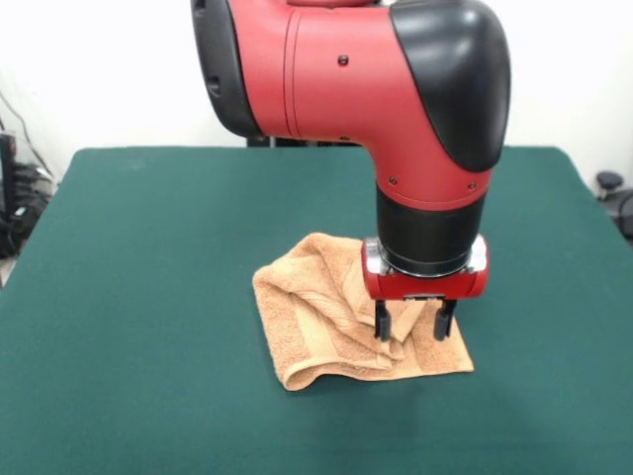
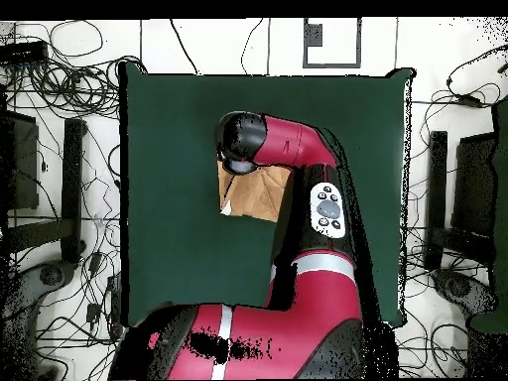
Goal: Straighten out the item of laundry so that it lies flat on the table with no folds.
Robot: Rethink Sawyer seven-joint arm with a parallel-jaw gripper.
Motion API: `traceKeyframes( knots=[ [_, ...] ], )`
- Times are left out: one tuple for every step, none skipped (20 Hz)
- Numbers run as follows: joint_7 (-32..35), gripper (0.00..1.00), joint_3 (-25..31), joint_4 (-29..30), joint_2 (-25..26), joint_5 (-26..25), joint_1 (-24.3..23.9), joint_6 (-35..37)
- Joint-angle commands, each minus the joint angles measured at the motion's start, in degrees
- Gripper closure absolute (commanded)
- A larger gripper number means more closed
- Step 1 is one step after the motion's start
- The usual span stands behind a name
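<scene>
Dark green felt covers the wide rectangular counter point(image 1: 129, 297), bare except near its middle, where the small orange-tan terry towel point(image 1: 326, 327) lies crumpled under my red and black arm. My end effector point(image 1: 414, 323) hangs over the towel's right part with its two dark fingers spread apart, tips at or just above the cloth, gripping nothing; I cannot tell whether they touch. If I close here, I judge I may pinch two layers at once and drag the whole bundle instead of opening it, or press a new crease in. The towel is far from flat: ridges run across its middle, its near left corner is rolled under, and one flat woven band shows along the front.
</scene>
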Motion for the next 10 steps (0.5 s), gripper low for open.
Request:
traceKeyframes(
  knots=[
    [11.78,0.00,0.77,5.68,-1.25,1.30,0.76,1.37],
    [11.78,0.00,0.68,5.98,-1.13,1.14,0.76,0.96],
    [11.79,0.00,0.59,6.28,-1.00,0.98,0.76,0.55],
    [11.88,0.00,0.42,6.43,-0.73,0.80,0.78,0.11],
    [11.92,0.00,0.27,6.60,-0.57,0.62,0.75,-0.35],
    [11.87,0.00,0.15,6.80,-0.47,0.45,0.68,-0.77],
    [11.81,0.00,0.02,7.01,-0.37,0.27,0.61,-1.19],
    [11.68,0.00,0.00,7.17,-0.38,0.18,0.51,-1.39],
    [11.58,0.00,-0.04,7.47,-0.44,0.07,0.46,-1.71],
    [11.55,0.00,0.03,7.96,-0.41,0.00,0.40,-2.26]
  ],
)
